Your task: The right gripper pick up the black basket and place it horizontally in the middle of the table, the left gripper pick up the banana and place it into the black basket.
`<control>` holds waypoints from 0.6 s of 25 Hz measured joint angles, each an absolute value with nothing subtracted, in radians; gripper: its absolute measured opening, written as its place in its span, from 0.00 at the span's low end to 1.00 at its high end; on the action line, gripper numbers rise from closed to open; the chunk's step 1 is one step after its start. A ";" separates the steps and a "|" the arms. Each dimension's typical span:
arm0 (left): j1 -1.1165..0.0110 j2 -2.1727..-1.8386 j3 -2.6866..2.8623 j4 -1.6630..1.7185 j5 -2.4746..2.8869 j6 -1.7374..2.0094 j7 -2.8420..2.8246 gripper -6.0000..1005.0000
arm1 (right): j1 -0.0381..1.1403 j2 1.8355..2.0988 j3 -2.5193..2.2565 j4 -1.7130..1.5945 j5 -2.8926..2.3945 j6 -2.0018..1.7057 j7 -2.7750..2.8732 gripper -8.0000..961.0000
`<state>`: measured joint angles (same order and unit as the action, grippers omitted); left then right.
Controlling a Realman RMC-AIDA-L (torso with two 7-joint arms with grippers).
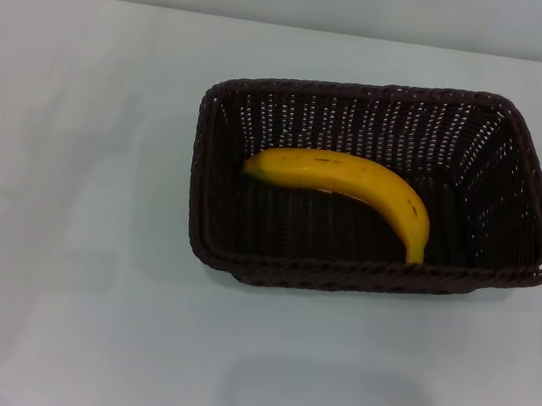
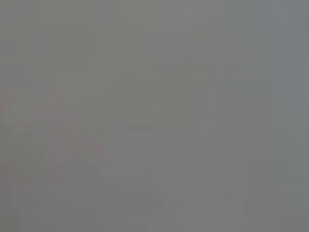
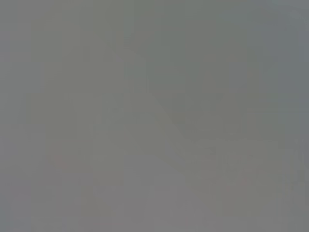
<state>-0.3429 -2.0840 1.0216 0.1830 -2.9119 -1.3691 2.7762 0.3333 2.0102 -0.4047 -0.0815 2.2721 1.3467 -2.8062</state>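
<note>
Neither gripper is seen in any view, so jaw state cannot be told. Banana [image 1: 345, 181] is found lying inside black basket [image 1: 374, 187] on table [image 1: 58, 284]. Judged risk: basket slightly skewed, right of centre; a re-grasp might tip it

Basket [image 1: 214, 190] on the table [image 1: 65, 235], long side across the head view, a little toward 3 o'clock from the middle; slightly turned, with the end at 3 o'clock lying nearer to 12 than the end at 9. Banana [image 1: 345, 179] inside the basket, on its floor, lying across; one end toward 9 o'clock, near the wall there; other end bent down toward 5 o'clock, touching or almost touching the front wall. Bare table on all sides of the basket, widest toward 9 o'clock and 6 o'clock; far edge of the table at 12 o'clock, behind the basket.
</note>
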 joint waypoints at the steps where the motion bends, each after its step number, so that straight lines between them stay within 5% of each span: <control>1: -0.344 -2.084 1.022 0.180 -2.914 -1.368 2.781 0.88 | 0.333 2.010 -0.403 -0.081 2.272 1.347 -2.807 0.88; 15: -0.379 -2.082 0.972 0.180 -2.926 -1.353 2.823 0.88 | 0.348 2.012 -0.402 -0.046 2.271 1.328 -2.807 0.88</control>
